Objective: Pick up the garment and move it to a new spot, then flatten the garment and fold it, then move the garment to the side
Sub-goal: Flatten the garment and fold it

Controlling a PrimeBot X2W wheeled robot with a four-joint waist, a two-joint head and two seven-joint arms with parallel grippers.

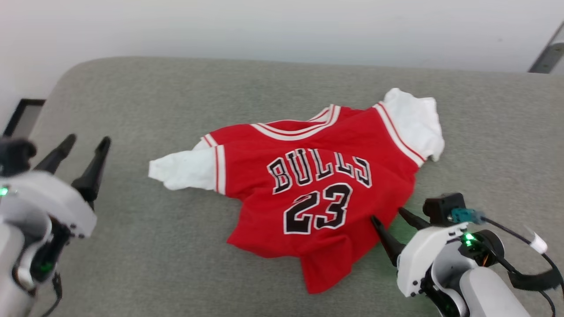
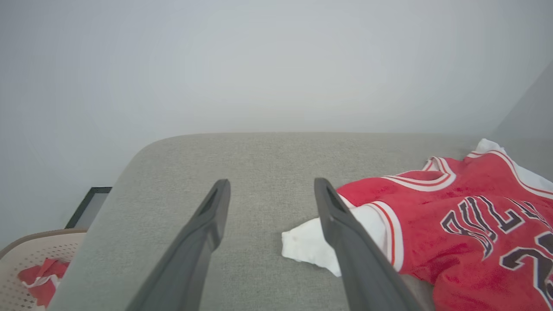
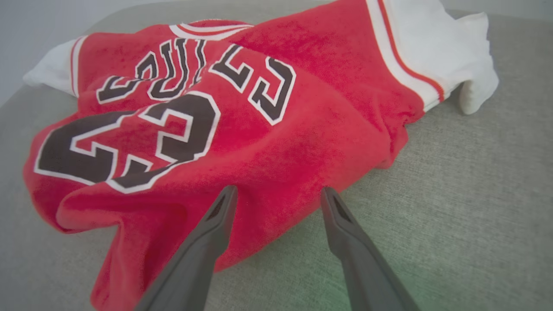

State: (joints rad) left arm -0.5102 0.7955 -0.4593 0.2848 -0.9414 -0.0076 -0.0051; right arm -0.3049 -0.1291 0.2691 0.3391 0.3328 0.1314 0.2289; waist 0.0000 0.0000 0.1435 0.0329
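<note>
Garment lies rumpled, print side up, at the middle of the grey padded surface; both grippers empty.

Far left, left wrist view: pale basket holding red cloth, beside the surface's edge. Left gripper: fingers spread wide, nothing between them, well apart from the garment's left white sleeve. Centre: red body with "BULLS" and "23", lower hem bunched, one flap trailing toward the near edge. Right gripper: fingers spread wide, tips at the lower right hem; cannot tell whether they touch the fabric.
</note>
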